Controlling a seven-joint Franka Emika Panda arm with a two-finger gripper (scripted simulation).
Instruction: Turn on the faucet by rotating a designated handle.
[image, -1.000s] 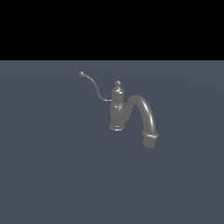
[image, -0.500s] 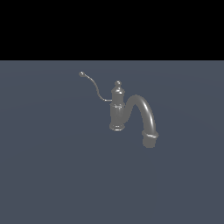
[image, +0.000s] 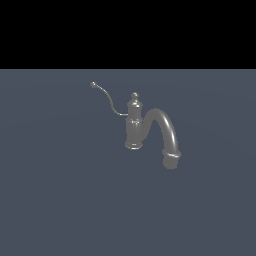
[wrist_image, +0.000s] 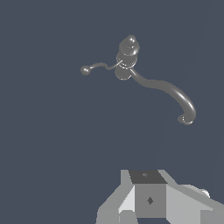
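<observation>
Tool (wrist_image: 151, 205) seen only in the wrist view, one finger with its dark-padded tip in frame, so cannot tell how far open; nothing visibly held, well apart from the faucet (image: 134, 125). Faucet standing upright on the dark desk (image: 60, 200), thick arched spout (image: 164, 129) reaching toward the exterior view's right. Handle (image: 107, 97) sweeping up toward the exterior view's left, ending in a small ball tip (image: 93, 84). Likely stiff, smooth metal — slippery. Best pushed or gripped near the ball end for leverage, not at the post.
</observation>
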